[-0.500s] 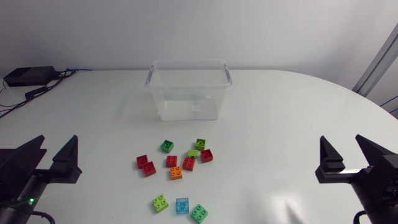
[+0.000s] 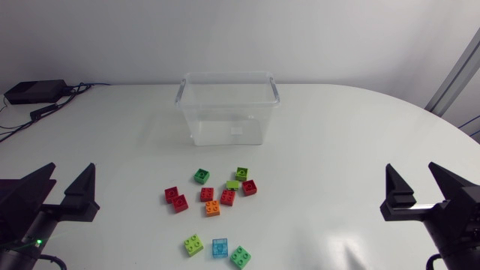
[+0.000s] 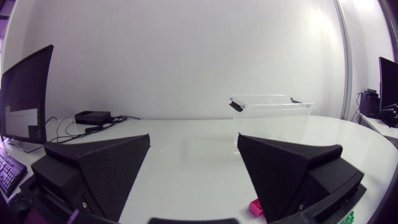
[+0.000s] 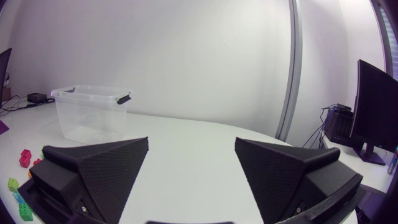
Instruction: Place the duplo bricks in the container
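Both arms carry matte black wedge-shaped fingers; the left perhaps shows a green light.

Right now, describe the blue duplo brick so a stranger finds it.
In front of the clear container lie duplo bricks. The blue brick is in the row farthest from it, between a lime brick and a green brick; no other is blue.

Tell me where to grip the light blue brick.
Best come straight down on the light blue brick and close the tool on its near and far walls; a lime brick and a green brick flank the other sides.
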You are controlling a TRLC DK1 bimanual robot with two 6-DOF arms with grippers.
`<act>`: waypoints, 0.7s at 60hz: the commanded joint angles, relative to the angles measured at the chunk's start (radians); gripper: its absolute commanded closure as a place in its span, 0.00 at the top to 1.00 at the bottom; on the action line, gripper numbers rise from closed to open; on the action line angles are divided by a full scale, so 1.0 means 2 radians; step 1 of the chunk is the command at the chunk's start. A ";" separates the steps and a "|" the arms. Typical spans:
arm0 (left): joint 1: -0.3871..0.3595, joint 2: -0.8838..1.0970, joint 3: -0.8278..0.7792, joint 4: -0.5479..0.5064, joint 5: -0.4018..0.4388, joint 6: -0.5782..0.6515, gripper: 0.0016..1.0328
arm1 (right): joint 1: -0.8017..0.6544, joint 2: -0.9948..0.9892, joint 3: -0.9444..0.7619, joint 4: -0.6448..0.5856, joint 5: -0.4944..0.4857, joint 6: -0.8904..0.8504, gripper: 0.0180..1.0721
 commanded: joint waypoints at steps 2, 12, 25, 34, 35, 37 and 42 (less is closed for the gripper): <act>-0.005 -0.007 0.010 -0.013 -0.002 -0.002 0.92 | 0.011 -0.004 -0.003 -0.001 -0.002 0.008 0.95; -0.022 0.020 0.061 -0.027 -0.002 -0.003 0.90 | 0.017 0.028 0.033 0.000 -0.002 0.009 0.95; -0.038 0.167 0.168 -0.050 -0.003 -0.012 0.90 | 0.025 0.172 0.118 0.001 -0.002 0.009 0.95; -0.049 0.295 0.251 -0.091 -0.002 -0.015 0.90 | 0.043 0.254 0.174 -0.012 0.001 0.011 0.95; -0.052 0.308 0.261 -0.099 -0.002 -0.015 0.90 | 0.045 0.261 0.180 -0.014 0.002 0.012 0.95; -0.060 0.335 0.279 -0.115 -0.002 -0.013 0.88 | 0.051 0.277 0.190 -0.017 0.004 0.015 0.95; -0.074 0.405 0.326 -0.154 -0.002 -0.012 0.88 | 0.063 0.313 0.211 -0.032 0.004 0.023 0.95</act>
